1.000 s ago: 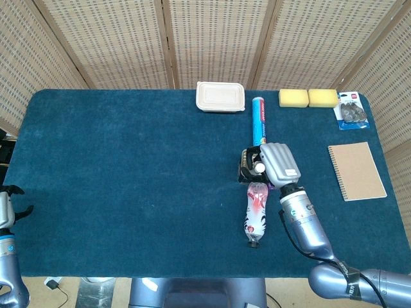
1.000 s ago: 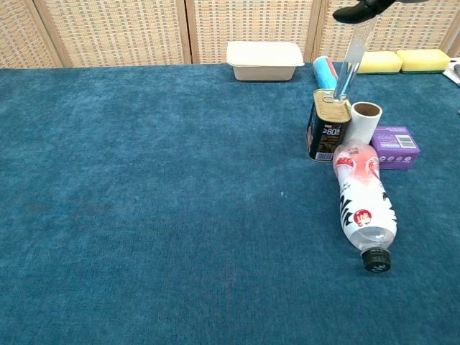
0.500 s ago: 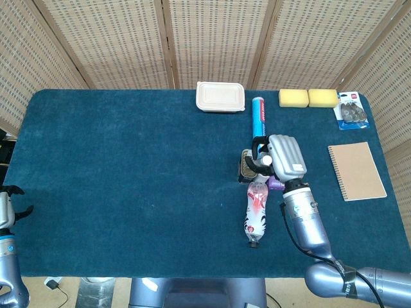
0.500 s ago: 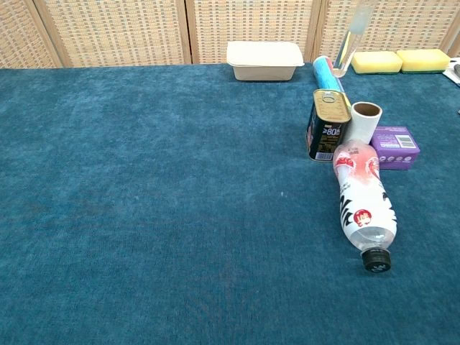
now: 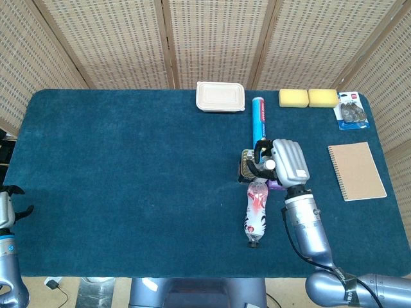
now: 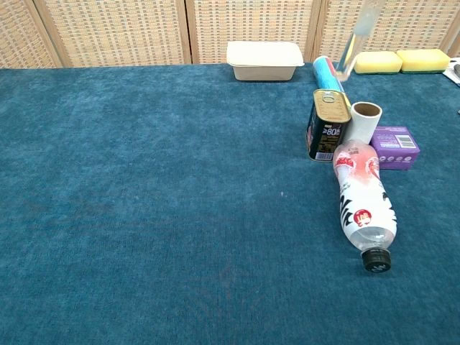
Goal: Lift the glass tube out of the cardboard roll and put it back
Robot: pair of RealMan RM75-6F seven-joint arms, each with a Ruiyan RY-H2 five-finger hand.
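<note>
Blue table: your right hand (image 5: 282, 162) pinches the glass tube (image 6: 356, 47) above the cardboard roll (image 6: 365, 121).
Tube hangs near-upright, top tilted right; your left hand (image 5: 8, 206) rests spread, near-left.

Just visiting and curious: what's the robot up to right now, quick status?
Right hand holds glass tube in the air, clear of cardboard roll. Left hand idle at table edge, holding nothing. Tin can and bottle crowd the roll.

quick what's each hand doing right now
Left hand: open, holding nothing, at the table's left edge.
Right hand: holds the clear glass tube, lifted above the white cardboard roll.
</note>
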